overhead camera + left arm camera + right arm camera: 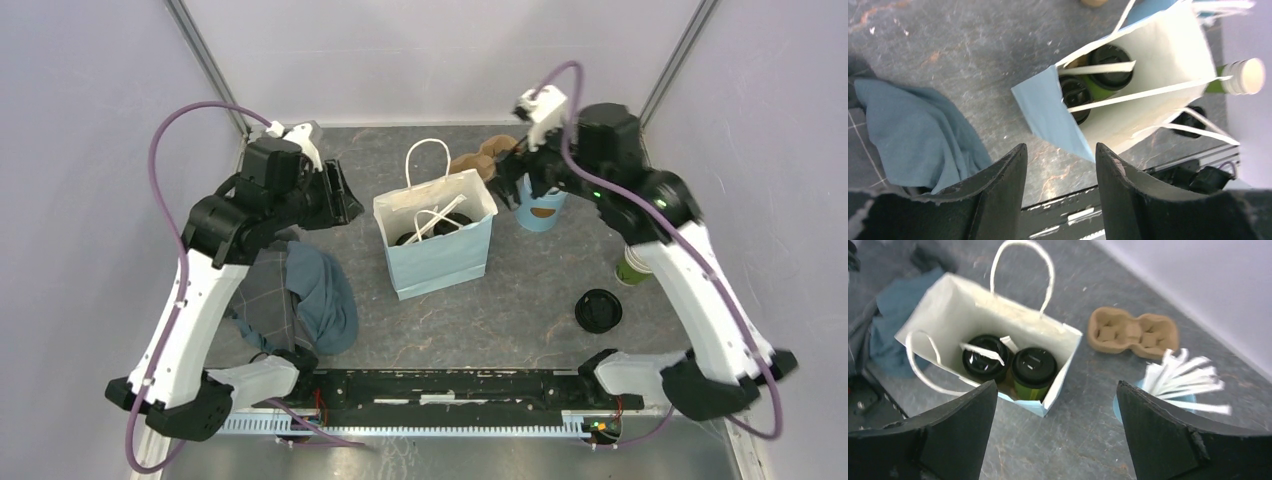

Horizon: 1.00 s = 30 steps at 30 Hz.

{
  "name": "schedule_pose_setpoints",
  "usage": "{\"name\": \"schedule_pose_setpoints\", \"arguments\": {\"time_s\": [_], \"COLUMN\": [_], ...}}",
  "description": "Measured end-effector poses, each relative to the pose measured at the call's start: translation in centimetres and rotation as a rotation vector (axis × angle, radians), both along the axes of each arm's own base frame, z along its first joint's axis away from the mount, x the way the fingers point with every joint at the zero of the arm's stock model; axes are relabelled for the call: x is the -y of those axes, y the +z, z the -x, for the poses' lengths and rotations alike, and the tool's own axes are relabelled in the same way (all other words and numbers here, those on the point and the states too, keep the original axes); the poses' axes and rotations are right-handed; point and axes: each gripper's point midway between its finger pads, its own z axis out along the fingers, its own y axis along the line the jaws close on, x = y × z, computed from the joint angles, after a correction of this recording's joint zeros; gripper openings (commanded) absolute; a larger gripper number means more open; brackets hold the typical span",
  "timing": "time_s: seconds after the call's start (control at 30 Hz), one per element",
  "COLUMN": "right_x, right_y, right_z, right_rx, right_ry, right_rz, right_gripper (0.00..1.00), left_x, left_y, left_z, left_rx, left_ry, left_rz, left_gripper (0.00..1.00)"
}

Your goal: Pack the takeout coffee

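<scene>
A light-blue paper bag [440, 255] with white handles stands open mid-table. Two dark-green takeout coffees with black lids stand inside it side by side. They show in the right wrist view [1034, 367] [985, 357], in the left wrist view [1110, 60] [1075, 92], and as dark lids from the top [415, 238]. My left gripper [338, 198] [1060, 150] is open and empty, left of the bag. My right gripper [507, 180] [1057, 387] is open and empty, right of the bag above the table, next to the light-blue cup.
A light-blue cup of white sticks [543, 212] [1178, 377] stands right of the bag, with a brown cardboard cup carrier [485, 157] [1133, 332] behind. A lidless green cup [632, 266] and a loose black lid [598, 311] sit at the right. A blue cloth [315, 295] lies at the left.
</scene>
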Motion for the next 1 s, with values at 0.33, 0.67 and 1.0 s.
{"name": "schedule_pose_setpoints", "arguments": {"time_s": [0.33, 0.67, 1.0], "right_x": [3.3, -2.8, -3.9], "right_y": [6.2, -8.2, -4.6], "right_z": [4.7, 3.4, 3.8], "right_rx": [0.104, -0.405, -0.388], "right_ry": [-0.099, -0.14, -0.125], "right_rz": [-0.215, -0.412, -0.576], "right_gripper": [0.8, 0.65, 0.57], "left_x": [0.3, 1.6, 1.7], "left_y": [7.3, 6.8, 6.8], "left_z": [1.4, 1.9, 1.9], "left_rx": [0.229, 0.194, 0.192], "left_ry": [0.003, -0.016, -0.02], "left_rz": [0.197, 0.287, 0.292], "left_gripper": [0.61, 0.61, 0.61]}}
